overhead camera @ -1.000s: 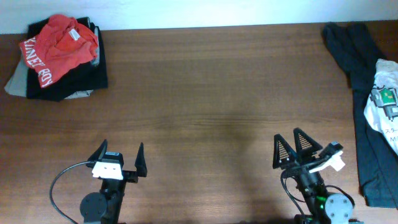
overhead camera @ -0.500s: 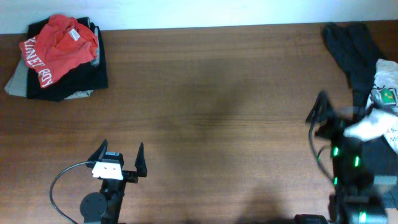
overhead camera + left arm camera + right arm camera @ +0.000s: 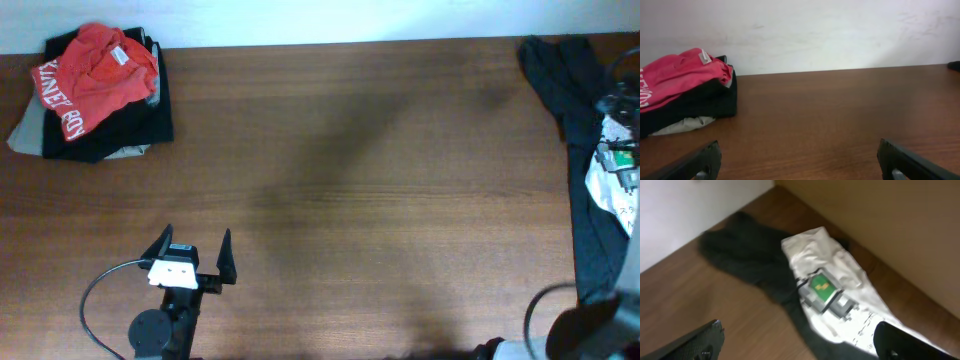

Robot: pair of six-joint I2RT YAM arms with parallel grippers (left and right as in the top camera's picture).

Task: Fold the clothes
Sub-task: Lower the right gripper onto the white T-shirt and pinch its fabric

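White T-shirt (image 3: 826, 250) crumpled at far right edge of table (image 3: 350, 150), not yet folded, side with green-grey graphic (image 3: 821, 286) and dark lettering facing up. Lying on top of long dark garment (image 3: 740, 250), touching it, dark cloth showing on both sides of the white and stretching along the right edge toward the back. Right gripper (image 3: 797, 326) over the T-shirt, fingers wide apart, nothing between them; height above cloth not readable, and only a blur in overhead at the right border. Left gripper (image 3: 196, 250) near front left of table, fingers likewise spread apart and empty, aimed at the back wall, well apart from the T-shirt. At back left corner, pile of clothes (image 3: 100, 100): red shirt (image 3: 95, 70) with white lettering on top, black garment (image 3: 120, 135) under it, pale grey cloth (image 3: 685, 125) at the bottom, all well apart from both grippers.
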